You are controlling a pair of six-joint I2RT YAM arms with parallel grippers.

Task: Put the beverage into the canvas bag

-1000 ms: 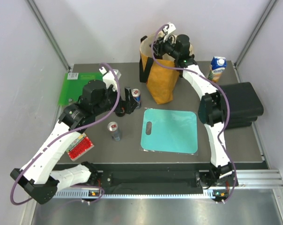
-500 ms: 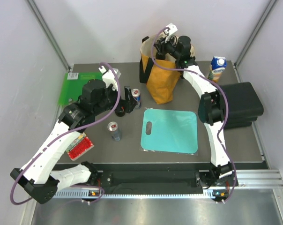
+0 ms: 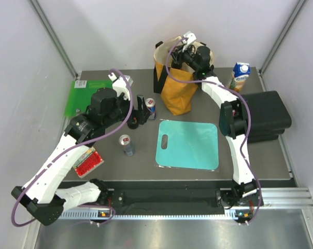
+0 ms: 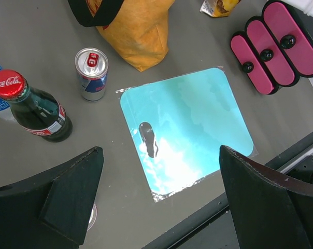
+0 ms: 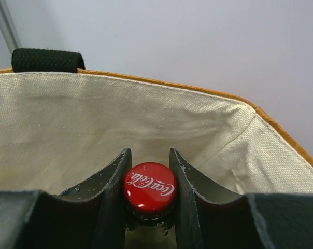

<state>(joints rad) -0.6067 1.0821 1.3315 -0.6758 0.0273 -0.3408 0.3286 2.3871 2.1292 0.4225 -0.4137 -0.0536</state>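
The right gripper (image 5: 148, 161) was closed on the neck of the cola bottle (image 5: 150, 189), just below its red cap. It held the bottle upright within the mouth of the canvas bag (image 5: 68, 124), which stood at the far edge of the desk (image 4: 104, 155). The left gripper (image 4: 161, 202) hung fully open and empty above the desk.

Probable faults:
- Releasing from too high would drop the glass bottle and could tip the soft bag.
- A finger snagging the rim on withdrawal could pull the bag over.
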